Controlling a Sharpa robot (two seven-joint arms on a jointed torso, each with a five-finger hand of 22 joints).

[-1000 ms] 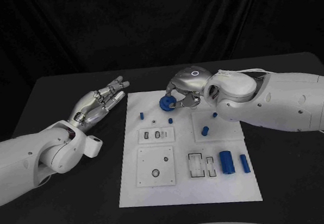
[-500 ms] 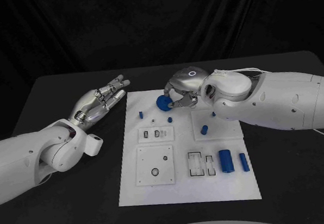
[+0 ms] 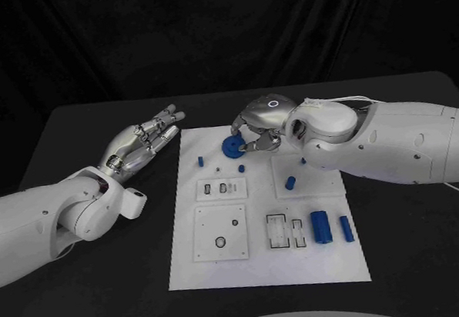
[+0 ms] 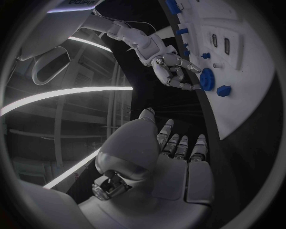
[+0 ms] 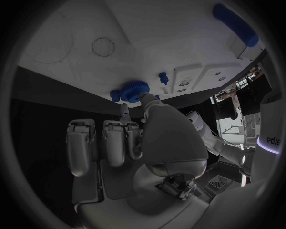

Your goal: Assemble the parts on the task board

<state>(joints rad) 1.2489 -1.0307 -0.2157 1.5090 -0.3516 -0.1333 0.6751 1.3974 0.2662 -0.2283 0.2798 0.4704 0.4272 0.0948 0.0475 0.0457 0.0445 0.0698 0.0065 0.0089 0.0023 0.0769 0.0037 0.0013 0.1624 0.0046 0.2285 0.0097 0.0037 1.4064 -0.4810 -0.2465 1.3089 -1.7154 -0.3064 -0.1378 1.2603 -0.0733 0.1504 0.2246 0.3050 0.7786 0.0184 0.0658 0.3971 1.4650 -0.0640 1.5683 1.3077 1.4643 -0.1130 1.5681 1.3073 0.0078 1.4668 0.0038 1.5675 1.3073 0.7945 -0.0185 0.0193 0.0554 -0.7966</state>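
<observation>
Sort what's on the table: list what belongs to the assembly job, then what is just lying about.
Job:
- white board
- blue gear, pinched by the right hand
- blue peg
- two blue cylinders
- small blue pieces

Lying about:
- nothing; the left hand hovers open beside the board

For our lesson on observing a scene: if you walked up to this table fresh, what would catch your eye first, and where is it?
First, the right hand at the far edge of the white task board, its fingers on a blue toothed wheel. Next, the left hand, held open, turned on its side, over the black table just off the board's far left corner. Then two blue cylinders lying side by side on the board's near right part.
</observation>
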